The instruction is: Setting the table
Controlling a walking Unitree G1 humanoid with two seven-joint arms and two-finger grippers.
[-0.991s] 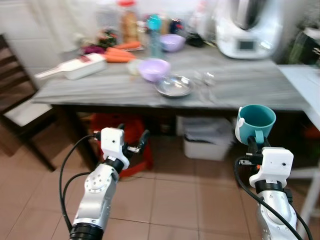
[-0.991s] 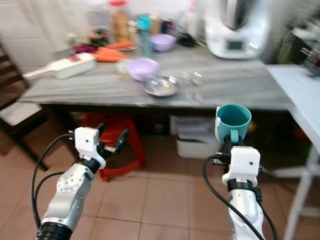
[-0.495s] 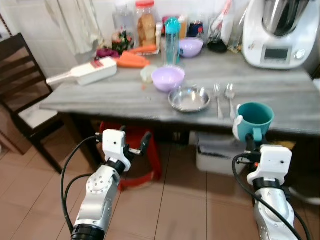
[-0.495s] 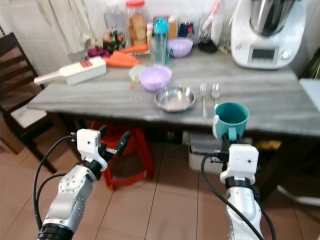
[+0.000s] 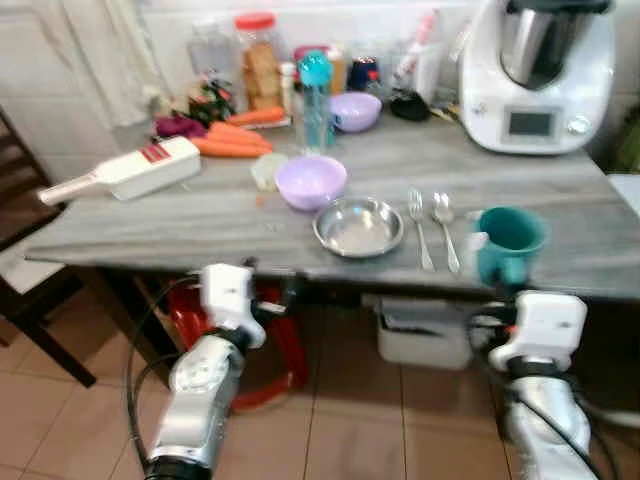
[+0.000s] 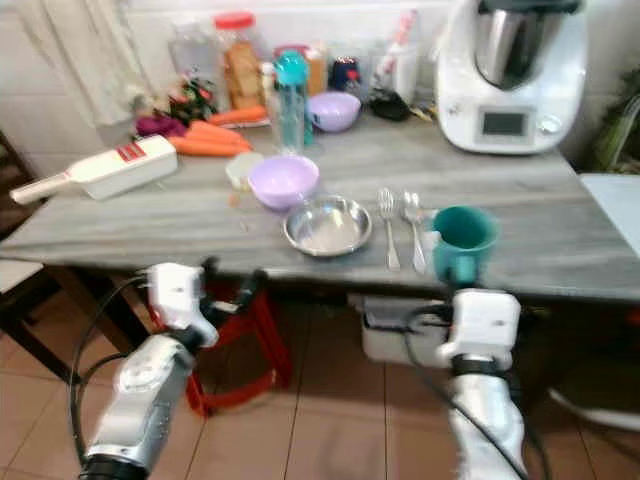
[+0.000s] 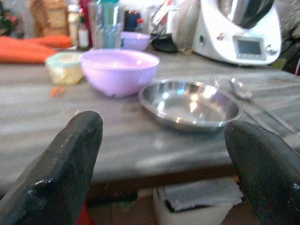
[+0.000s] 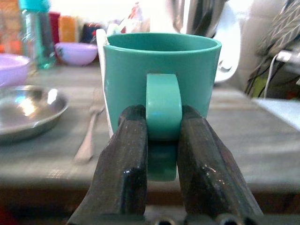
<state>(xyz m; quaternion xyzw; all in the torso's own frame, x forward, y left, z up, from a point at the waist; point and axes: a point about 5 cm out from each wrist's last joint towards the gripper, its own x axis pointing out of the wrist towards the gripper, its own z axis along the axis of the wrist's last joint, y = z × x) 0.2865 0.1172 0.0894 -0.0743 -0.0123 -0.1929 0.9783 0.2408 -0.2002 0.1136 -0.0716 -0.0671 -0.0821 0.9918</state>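
So a teal mug (image 8: 161, 84) is held upright by its handle, pinched between the two black fingers (image 8: 124, 173) of the right hand (image 8: 163, 154), right at the front edge of the grey surface (image 5: 200, 225), off to the right. Just beside it toward the middle, a fork (image 5: 420, 228) and a spoon (image 5: 445, 228) are laid side by side, and a steel bowl (image 5: 358, 227) is set next to those. A lilac bowl (image 5: 311, 181) and a small lidded tub (image 5: 268, 170) are found just behind the steel one.

The back of the surface is pretty crowded: carrots (image 5: 228, 140), jars, a teal bottle (image 5: 312, 88), a second lilac bowl (image 5: 355, 110) and a big white kitchen machine (image 5: 538, 70) at the back right. A white slicer (image 5: 125, 173) is parked at the left end. Bare surface is seen along the front left and behind the mug.

The left hand (image 7: 164, 154) is held low in front of the surface edge, fingers spread wide with nothing between them. A red stool (image 5: 270, 340) and a white bin (image 5: 425, 335) are tucked underneath, and a dark chair (image 5: 30, 270) is seen at the far left.
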